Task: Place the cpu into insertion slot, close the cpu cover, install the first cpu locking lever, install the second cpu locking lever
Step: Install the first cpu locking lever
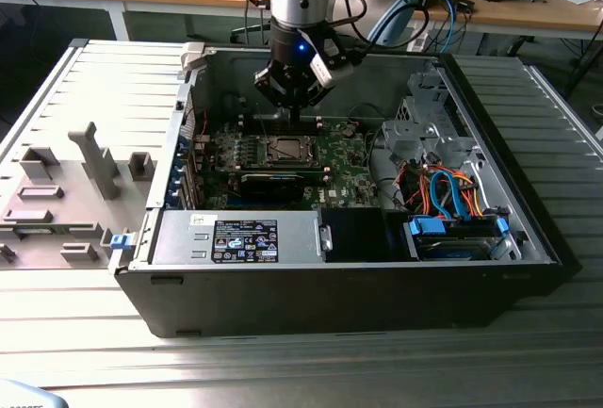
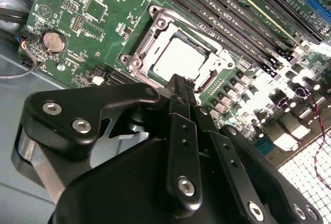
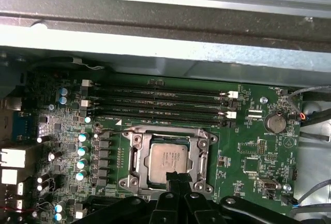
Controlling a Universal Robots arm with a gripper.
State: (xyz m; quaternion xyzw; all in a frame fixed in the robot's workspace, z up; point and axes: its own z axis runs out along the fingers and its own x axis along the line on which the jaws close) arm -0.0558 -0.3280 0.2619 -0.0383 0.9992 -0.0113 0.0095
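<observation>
On the green board [image 3: 243, 157], the cpu [image 3: 166, 159] lies flat in the slot [image 3: 135, 158], with the cover [image 3: 168, 132] around it. The gripper [image 3: 177, 179] hovers at the chip's near edge, its fingertips pressed together and holding nothing.

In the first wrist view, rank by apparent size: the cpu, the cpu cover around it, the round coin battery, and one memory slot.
Largest to smallest as they look:
1. cpu cover, the silver frame.
2. memory slot: longer than the cover is wide, but very thin, so this ranking is unsure.
3. cpu, inside the frame.
4. coin battery.
</observation>
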